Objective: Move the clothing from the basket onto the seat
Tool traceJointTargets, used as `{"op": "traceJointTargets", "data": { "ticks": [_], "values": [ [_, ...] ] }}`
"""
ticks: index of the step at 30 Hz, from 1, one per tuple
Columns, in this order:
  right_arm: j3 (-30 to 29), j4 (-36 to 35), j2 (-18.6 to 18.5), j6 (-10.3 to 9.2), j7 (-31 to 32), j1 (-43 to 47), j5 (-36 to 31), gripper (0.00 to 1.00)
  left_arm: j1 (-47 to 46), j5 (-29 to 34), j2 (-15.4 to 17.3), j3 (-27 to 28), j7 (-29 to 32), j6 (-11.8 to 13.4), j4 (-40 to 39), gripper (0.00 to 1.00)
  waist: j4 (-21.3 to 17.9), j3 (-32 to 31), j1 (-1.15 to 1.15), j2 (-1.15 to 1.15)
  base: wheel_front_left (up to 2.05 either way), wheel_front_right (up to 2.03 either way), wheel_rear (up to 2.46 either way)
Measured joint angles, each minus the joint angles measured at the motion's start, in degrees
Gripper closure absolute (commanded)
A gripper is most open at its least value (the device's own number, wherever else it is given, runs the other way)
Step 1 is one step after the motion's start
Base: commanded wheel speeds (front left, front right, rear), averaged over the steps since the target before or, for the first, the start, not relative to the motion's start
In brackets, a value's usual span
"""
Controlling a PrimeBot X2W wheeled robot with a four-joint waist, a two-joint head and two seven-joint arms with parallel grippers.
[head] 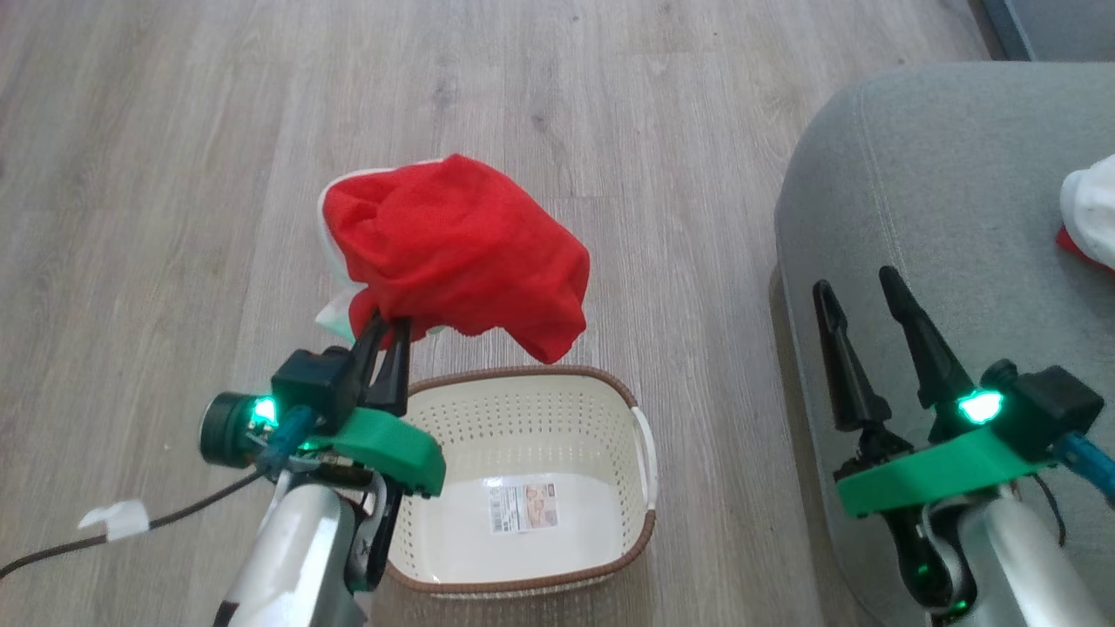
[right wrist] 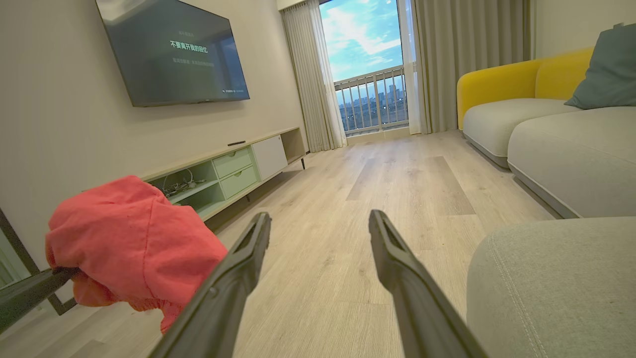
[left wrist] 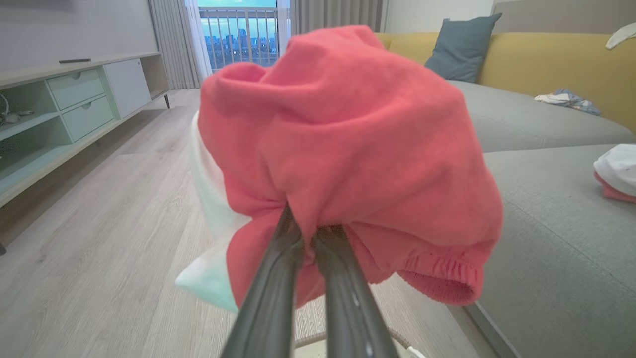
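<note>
Soft, even daylight comes from the window (right wrist: 370,64) at the upper middle of the right wrist view. In the head view it leaves the floor (head: 610,104) bright, with only a faint shadow along the seat's (head: 915,174) left edge and green glare from the right gripper's light (head: 980,407) at the lower right. In the left wrist view the garment (left wrist: 348,149) at centre looks washed-out pink and slightly soft, and the fingers (left wrist: 271,298) at the bottom are blurred and stretched by the wide lens.

Garment (head: 1091,209) on the seat (head: 915,200) is cropped, perhaps half hidden.
</note>
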Motion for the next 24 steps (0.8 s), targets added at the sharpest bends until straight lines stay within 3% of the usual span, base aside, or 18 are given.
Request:
{"op": "traceJointTargets", "data": {
  "ticks": [18, 24],
  "values": [
    [0.96, -0.52, 1.59, 0.0, 0.08, 2.05, -1.86, 0.0, 4.24, -2.07, -0.27, -0.35, 0.0, -0.13, -6.21, 1.0, 1.65, 0.1, 0.0, 0.0, 0.0, 0.0, 0.0],
    [5.08, -2.2, 0.11, 0.0, 0.08, 1.93, -1.22, 0.0, 4.04, -1.85, -0.27, -0.68, 0.0, -1.55, -6.48, 1.0, 2.0, 0.44, 0.01, 0.0, 0.0, 0.0, 0.0]
  ]
}}
